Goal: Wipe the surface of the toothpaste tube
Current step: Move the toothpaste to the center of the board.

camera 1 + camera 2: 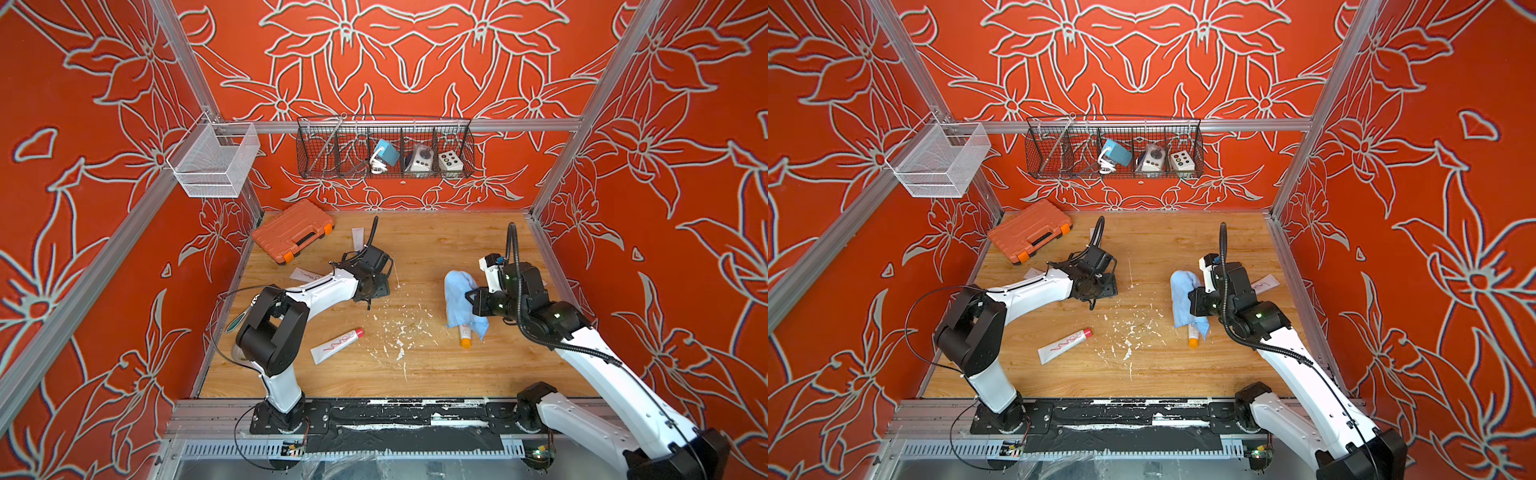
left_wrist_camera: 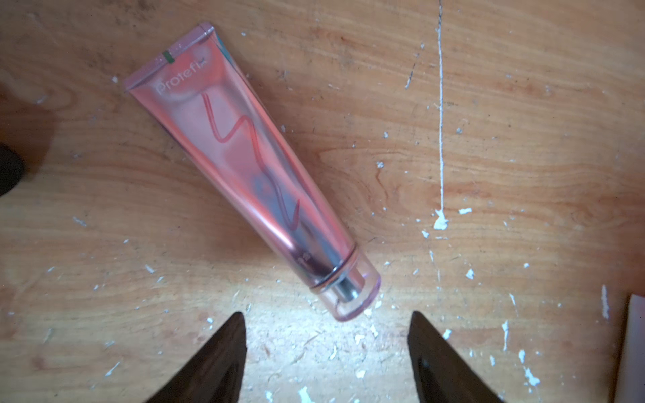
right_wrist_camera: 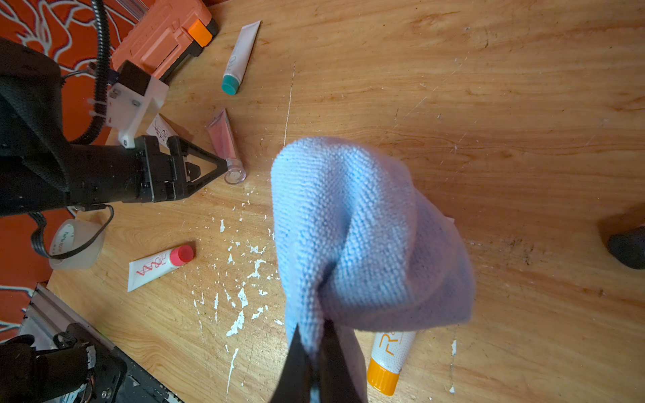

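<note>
- You're looking at a scuffed wooden tabletop (image 1: 457, 374). An orange plastic tool case (image 1: 293, 230) lies shut in its far left corner.
- Your left claw (image 2: 326, 322) points down, left of the tabletop's middle. Its jaws are apart and nothing sits between them.
- Your right claw (image 3: 316, 352) is right of the middle, jaws pinched together on a fold of the light-blue microfibre cloth (image 3: 366, 237).
- The cloth hangs bunched from that claw in both top views. Its lower edge covers the tail end of a white tube with an orange cap (image 1: 465, 337). You can't tell if they touch.
- Task item: the pink translucent toothpaste tube (image 2: 244, 167) lies flat left of the tabletop's middle, under your left claw.
- Its clear cap sits just off the fingertips (image 2: 239, 319), not between them. It's mostly hidden by the claw in the top views and well apart from the cloth.
- A white tube with a red cap (image 1: 336, 345) lies flat toward the near left, gripped by neither claw.
- A white tube with a teal cap (image 3: 241, 56) lies near the far edge, just beside the case.
- White flecks (image 1: 399, 332) are scattered around the middle, between the red-capped and orange-capped tubes.
</note>
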`<action>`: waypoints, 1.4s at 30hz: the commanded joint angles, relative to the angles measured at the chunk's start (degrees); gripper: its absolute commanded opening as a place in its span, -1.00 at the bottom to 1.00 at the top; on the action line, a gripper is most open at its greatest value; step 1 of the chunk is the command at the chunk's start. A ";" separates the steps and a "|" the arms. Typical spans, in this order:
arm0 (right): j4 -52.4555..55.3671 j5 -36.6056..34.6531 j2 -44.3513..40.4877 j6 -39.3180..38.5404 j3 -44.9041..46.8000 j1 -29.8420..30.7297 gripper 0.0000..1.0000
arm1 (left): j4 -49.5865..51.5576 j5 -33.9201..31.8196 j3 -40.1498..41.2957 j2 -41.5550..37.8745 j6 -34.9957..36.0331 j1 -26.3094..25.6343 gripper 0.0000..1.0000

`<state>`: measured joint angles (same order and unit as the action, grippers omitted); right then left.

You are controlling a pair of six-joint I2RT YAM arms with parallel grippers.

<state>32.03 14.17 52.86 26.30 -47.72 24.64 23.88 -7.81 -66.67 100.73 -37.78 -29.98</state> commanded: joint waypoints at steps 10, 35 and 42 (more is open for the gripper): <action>-1.97 0.33 0.58 0.14 1.23 -0.39 -1.00 | 3.37 -2.87 -4.67 6.94 -2.12 -1.92 0.26; -2.06 0.86 -0.03 1.01 1.82 -0.77 -1.00 | 3.90 -4.05 -7.22 10.04 -4.55 -2.37 0.32; -1.49 0.57 -0.72 0.96 1.73 -0.80 -1.00 | 4.95 -4.14 -9.18 12.43 -5.99 -1.58 0.16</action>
<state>30.87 14.41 53.12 26.37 -46.72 24.25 27.09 -10.85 -75.11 112.16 -42.09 -32.08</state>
